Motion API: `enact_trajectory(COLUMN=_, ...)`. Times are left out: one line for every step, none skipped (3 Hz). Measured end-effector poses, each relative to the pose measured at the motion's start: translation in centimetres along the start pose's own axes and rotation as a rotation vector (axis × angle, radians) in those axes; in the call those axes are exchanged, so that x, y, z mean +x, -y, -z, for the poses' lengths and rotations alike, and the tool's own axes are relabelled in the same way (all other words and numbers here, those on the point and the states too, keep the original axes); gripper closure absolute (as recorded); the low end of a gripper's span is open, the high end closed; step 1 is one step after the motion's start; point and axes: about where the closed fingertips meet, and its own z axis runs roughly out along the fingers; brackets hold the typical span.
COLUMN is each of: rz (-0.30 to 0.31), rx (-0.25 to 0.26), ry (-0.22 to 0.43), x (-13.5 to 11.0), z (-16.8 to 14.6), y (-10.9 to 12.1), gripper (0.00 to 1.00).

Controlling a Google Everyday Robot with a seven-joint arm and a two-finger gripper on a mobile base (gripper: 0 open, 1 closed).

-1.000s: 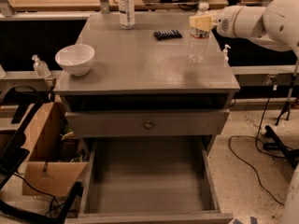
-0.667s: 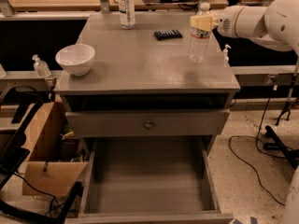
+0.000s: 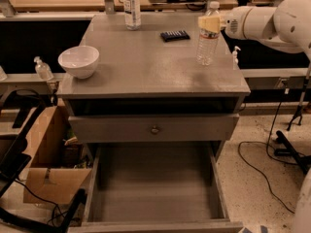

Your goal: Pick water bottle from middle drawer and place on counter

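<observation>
The water bottle [image 3: 207, 45] stands upright on the counter [image 3: 146, 67], near its right edge. My gripper [image 3: 210, 23] reaches in from the right and is opening around the bottle's shoulder, just under the white cap. The bottle's base rests on the counter top. The middle drawer [image 3: 155, 193] is pulled out at the bottom of the cabinet; its flat grey floor holds nothing.
A white bowl [image 3: 78, 60] sits at the counter's left. A clear bottle with a broad white label [image 3: 131, 6] and a small black object [image 3: 175, 35] are at the back. A shut drawer front with a knob [image 3: 154, 128] is above the open drawer. A cardboard box [image 3: 46, 159] is on the floor at the left.
</observation>
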Motion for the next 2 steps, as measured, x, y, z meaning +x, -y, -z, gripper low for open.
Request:
enact_trajectory(rz=0.0, rx=0.0, ry=0.0, x=0.0, z=-0.01, y=-0.01, gripper=0.04)
enact_trajectory(rz=0.0, rx=-0.002, ry=-0.001, x=0.04, z=-0.14, y=-0.11, gripper=0.0)
